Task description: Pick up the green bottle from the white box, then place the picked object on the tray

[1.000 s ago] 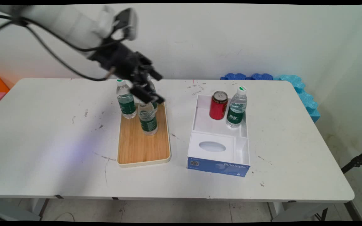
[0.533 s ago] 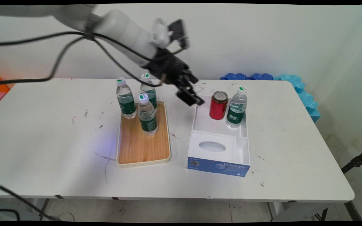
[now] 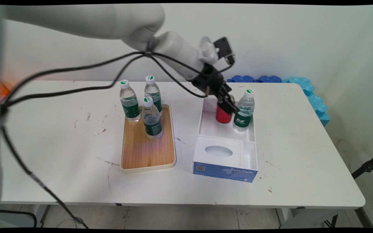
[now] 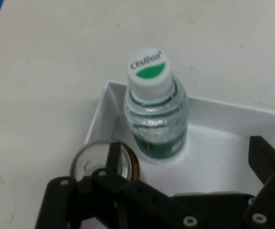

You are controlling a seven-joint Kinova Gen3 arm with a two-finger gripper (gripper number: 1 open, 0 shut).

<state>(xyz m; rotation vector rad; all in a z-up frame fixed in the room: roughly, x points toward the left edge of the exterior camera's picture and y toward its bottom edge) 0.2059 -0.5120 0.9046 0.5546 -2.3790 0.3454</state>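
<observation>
The gripper (image 3: 228, 105) hangs over the back compartment of the white box (image 3: 248, 147), just above the red can (image 3: 222, 117) and right beside the water bottle (image 3: 244, 110); fingers (image 4: 113, 160) are spread apart with nothing in them, one sitting over the can's rim in the hand view, the other off to the side.

What could go wrong, I reckon: can and bottle stand really close together, so a finger coming down between them could clip the bottle and tip it, or nudge the can against the box wall.

Readable stuff: the bottle's cap says "Cestbon" over a green patch; the box's blue front reads "ByteStyle".

Three more bottles (image 3: 151, 119) stand on the wooden tray (image 3: 147, 152) on the worktop (image 3: 60, 145), well apart from the gripper.
</observation>
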